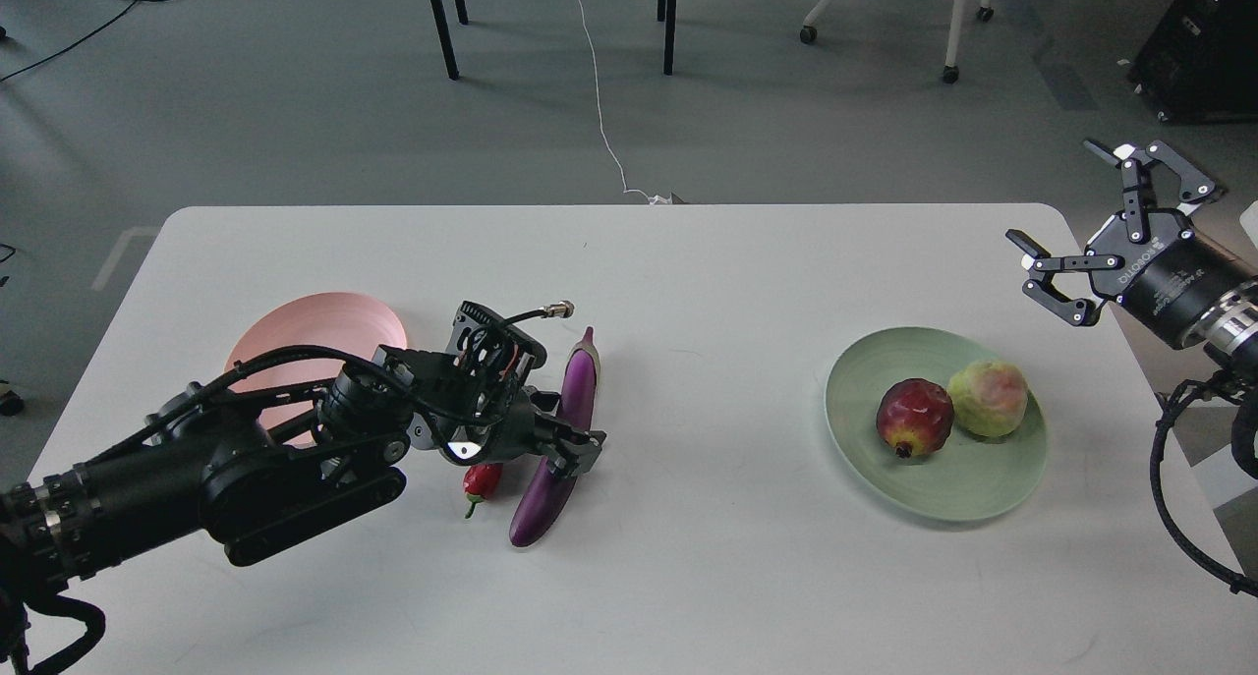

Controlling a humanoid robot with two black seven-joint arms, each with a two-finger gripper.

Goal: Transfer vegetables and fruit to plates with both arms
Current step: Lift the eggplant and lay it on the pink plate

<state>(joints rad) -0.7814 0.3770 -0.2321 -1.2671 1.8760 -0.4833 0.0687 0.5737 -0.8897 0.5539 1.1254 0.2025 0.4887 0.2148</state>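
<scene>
I am looking down from the robot's head onto a white table [688, 577] with rounded corners, set on a grey floor.

My left arm comes in low from the left edge and reaches across the table toward its middle. Its left gripper [573, 451] is down at the purple eggplant [562, 439], with its fingers at the middle of the eggplant's length. From this angle the wrist hides much of the fingers, so I cannot tell whether they are pinching the eggplant or only set around it. The eggplant lies on the table, its pale stem end pointing away from me and its rounded end toward me.

Just left of the eggplant, mostly hidden under the left wrist, is the red chili pepper [482, 480]. Only its near end and green stem tip show.

The pink plate [324, 326] sits on the table behind the left arm, partly covered by it. I see nothing lying on its visible part.

The pale green plate [934, 493] is on the right side of the table, well apart from the eggplant. Two fruits rest on it side by side, touching: the dark red pomegranate [914, 418] on the left, and the yellow-green fruit [988, 398] with a pink blush on the right.

My right arm enters from the right edge. Its right gripper [1071, 218] hangs in the air above the table's far right corner, fingers spread wide and holding nothing.
</scene>
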